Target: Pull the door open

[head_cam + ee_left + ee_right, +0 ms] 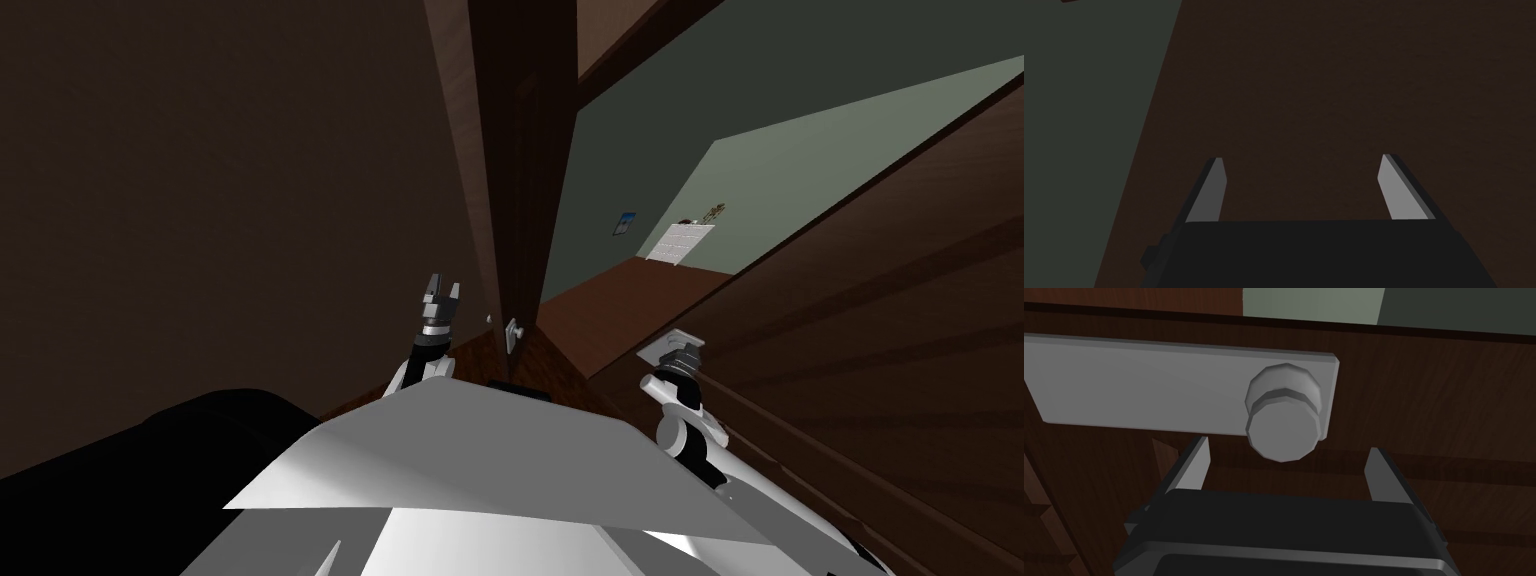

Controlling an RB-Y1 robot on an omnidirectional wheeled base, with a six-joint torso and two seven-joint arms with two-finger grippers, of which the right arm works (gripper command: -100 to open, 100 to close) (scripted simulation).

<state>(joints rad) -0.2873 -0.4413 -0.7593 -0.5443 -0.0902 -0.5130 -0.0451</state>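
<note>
Right wrist view puts my right gripper (1287, 443) up against the door (1449, 413), a dark brown wood-grained panel. Its two fingers stand apart with nothing between them. A long grey plate (1139, 388) lies flat on the door, and a round grey knob (1283, 419) sticks out from one end of it, just past my fingertips and not held. In the head view this door runs along my right side, with my right arm reaching to the plate. A gap beside it shows a grey-green wall (800, 170) and brown floor (610, 300). My left gripper (441, 290) is raised near a narrow brown upright (510, 150), fingers apart, facing a flat dark brown surface (1349, 75)
</note>
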